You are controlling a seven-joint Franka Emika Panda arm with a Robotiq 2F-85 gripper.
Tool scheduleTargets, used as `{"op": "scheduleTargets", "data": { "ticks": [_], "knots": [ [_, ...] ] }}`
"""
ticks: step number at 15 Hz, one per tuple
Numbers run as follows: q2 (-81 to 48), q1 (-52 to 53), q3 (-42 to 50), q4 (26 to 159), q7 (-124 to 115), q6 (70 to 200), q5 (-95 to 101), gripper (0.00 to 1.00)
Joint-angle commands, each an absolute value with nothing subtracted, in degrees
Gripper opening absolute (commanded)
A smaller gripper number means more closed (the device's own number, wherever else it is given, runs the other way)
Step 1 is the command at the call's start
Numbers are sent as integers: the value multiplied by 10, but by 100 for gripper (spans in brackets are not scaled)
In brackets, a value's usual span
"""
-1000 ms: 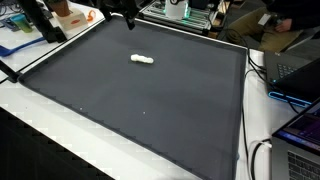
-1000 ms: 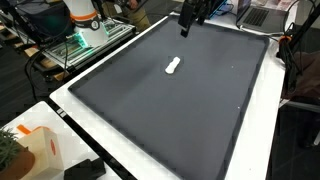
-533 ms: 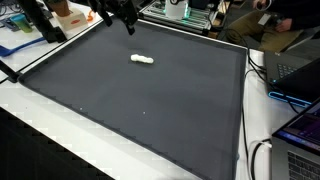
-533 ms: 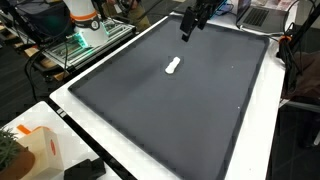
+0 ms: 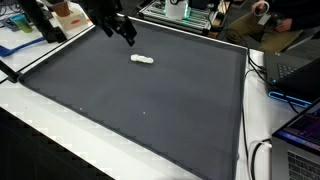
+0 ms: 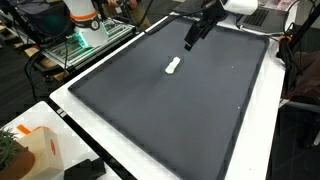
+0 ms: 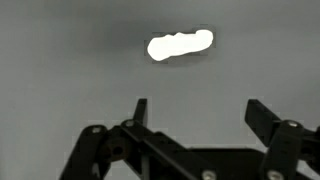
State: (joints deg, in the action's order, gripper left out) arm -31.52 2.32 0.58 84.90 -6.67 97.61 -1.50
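Observation:
A small white lumpy object [image 5: 143, 60] [image 6: 173, 66] lies on the dark grey mat [image 5: 150, 110] [image 6: 190, 110] towards its far end. My black gripper [image 5: 129, 38] [image 6: 188, 43] hangs above the mat a short way from the white object, not touching it. In the wrist view the white object [image 7: 180, 45] shows ahead of the gripper [image 7: 200, 112], whose two fingers stand wide apart with only mat between them. It is open and holds nothing.
The mat lies on a white table [image 6: 80, 115]. Laptops and cables [image 5: 295, 70] sit along one side. An orange-and-white object [image 6: 35, 150] and a plant stand near one corner. Equipment racks [image 5: 185, 12] and boxes [image 5: 70, 14] line the far edge.
The arm has moved lower over the mat, bringing the gripper closer to the white object. The white object has not moved. The jaws stay open.

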Motion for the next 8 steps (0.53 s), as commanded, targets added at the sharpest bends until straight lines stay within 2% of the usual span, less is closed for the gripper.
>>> {"op": "scheduleTargets", "data": {
  "ticks": [1, 8],
  "knots": [
    [-361, 25, 6, 782, -84, 921, -13, 100],
    [-362, 18, 1, 787, -60, 932, -19, 100]
  ]
}}
